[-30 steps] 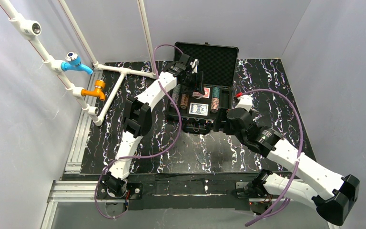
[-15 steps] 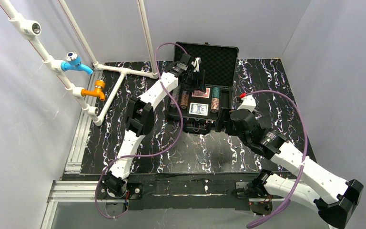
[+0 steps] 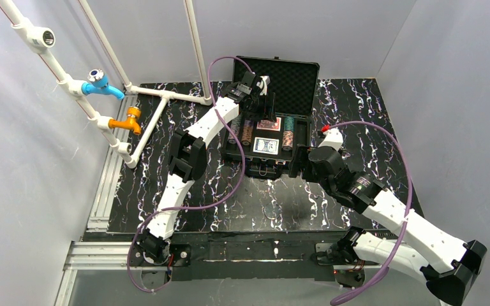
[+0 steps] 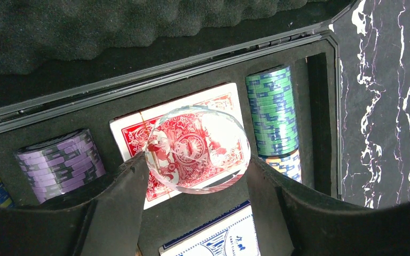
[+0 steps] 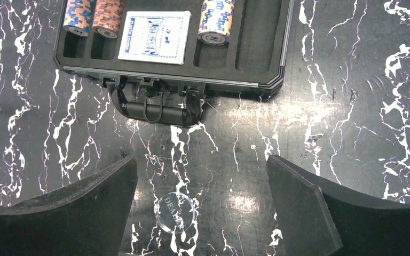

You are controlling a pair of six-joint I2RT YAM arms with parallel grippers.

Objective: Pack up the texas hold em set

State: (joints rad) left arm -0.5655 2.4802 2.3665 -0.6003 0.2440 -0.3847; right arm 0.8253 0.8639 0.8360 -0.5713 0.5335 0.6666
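Your left pincer [image 4: 195,166] is closed on the edges of a clear disc [image 4: 197,144], holding it just over the red deck [image 4: 131,133] in the open case [image 4: 139,26]. The disc looks hard, light and slippery, so grip it across the rim. Your right pincer [image 5: 200,162] is wide open and empty above the dealer button [image 5: 176,212], which lies flat on the table [image 5: 352,133] near the case handle [image 5: 157,112] and is likely awkward to pinch.

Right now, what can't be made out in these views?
Left wrist: whether the clear disc in the left gripper touches the red deck below; the blue deck is cut off by the bottom edge.
Right wrist: the case has its far half cut off by the top edge.
Top external: the held disc is too small to find.
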